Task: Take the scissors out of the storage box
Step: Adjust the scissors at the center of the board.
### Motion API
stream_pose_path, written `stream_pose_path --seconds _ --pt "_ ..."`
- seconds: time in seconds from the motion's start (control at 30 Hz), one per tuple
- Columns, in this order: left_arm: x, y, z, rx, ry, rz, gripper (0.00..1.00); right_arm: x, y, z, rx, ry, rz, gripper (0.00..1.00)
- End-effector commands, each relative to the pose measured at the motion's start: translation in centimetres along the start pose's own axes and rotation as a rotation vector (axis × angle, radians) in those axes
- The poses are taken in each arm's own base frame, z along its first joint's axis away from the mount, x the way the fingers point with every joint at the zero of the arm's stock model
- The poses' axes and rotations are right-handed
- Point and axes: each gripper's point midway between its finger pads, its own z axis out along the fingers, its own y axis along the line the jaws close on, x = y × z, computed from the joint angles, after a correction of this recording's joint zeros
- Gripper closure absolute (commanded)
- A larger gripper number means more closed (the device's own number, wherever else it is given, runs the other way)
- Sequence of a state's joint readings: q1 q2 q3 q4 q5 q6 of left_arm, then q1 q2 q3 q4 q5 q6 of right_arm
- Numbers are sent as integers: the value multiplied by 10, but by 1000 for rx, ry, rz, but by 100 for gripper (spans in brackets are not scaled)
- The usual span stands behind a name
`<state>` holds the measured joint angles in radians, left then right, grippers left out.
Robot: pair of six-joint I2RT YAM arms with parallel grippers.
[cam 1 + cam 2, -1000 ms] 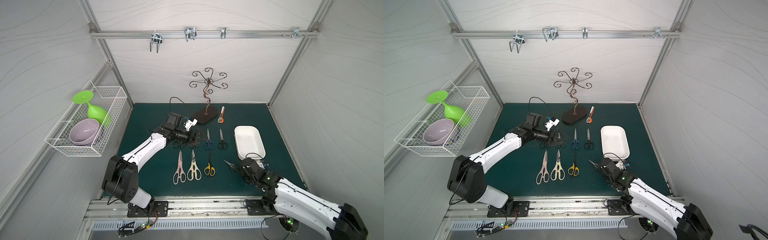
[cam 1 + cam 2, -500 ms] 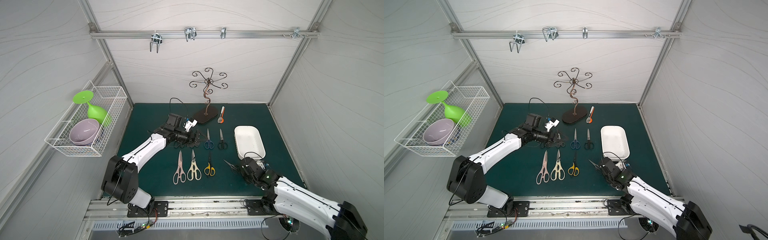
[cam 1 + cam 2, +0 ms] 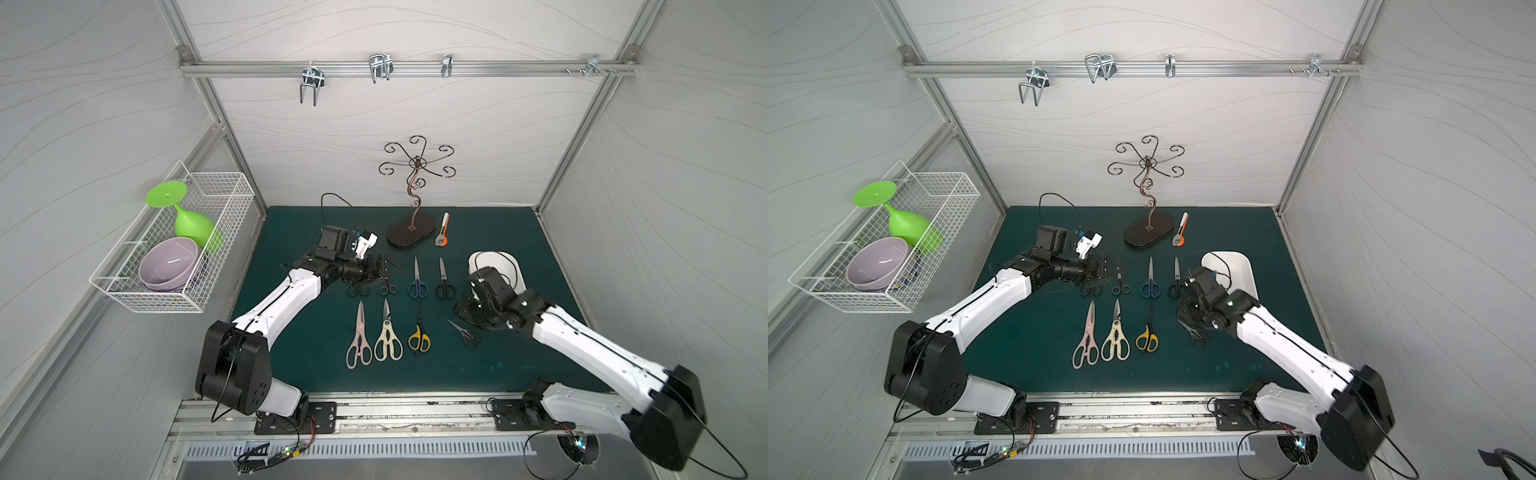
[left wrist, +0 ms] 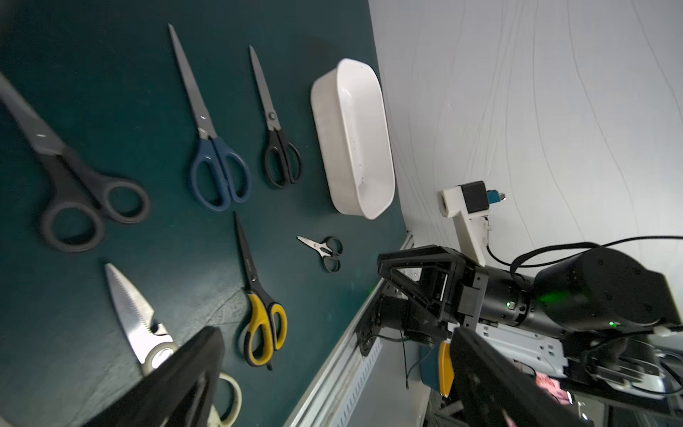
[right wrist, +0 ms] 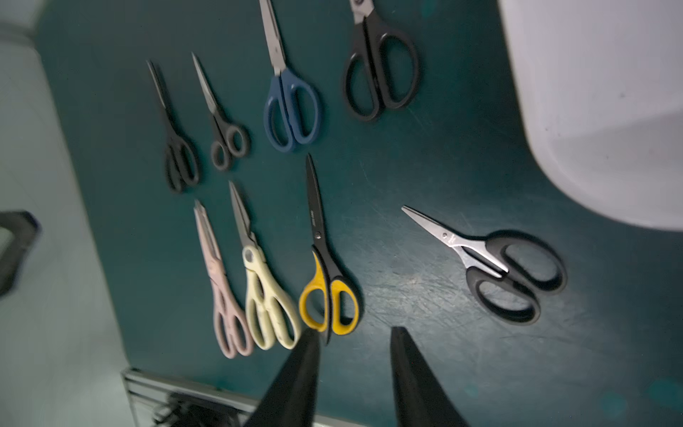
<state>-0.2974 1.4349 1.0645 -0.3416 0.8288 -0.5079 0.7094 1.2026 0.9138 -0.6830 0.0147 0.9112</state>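
Eight pairs of scissors (image 3: 419, 338) lay on the green mat (image 3: 291, 232) outside the empty box (image 4: 354, 129), so with the left gripper (image 4: 336, 331) spread wide and the right gripper (image 5: 354, 332) narrowly parted, both empty, a low-swinging arm risked knocking the rows askew.

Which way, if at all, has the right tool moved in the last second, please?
Yes: the right tool drew away from the small black scissors, toward the storage box.
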Motion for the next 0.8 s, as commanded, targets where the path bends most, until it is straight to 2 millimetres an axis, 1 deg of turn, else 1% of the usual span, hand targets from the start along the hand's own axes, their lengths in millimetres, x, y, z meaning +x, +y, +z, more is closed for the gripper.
stream_pose_path --seconds 0.0,0.13,0.27,0.33,0.43,0.63,0.77 --pt "-9 7 -16 -68 -78 43 0 43 -17 12 80 257 -250 66" --pt "-7 14 -25 -95 -94 37 0 59 -35 25 135 358 -258 66" --pt "-3 21 -29 -107 -103 25 0 64 -57 26 229 386 -290 64" --pt "-1 24 -28 -112 -100 15 0 69 -63 27 246 404 -293 64" --pt "1 28 -27 -115 -97 4 0 74 -68 36 237 412 -293 63" --pt "-1 27 -27 -108 -100 -5 0 63 -74 54 240 387 -308 59" --pt "-2 25 -29 -111 -106 3 0 62 -74 65 231 400 -322 59"
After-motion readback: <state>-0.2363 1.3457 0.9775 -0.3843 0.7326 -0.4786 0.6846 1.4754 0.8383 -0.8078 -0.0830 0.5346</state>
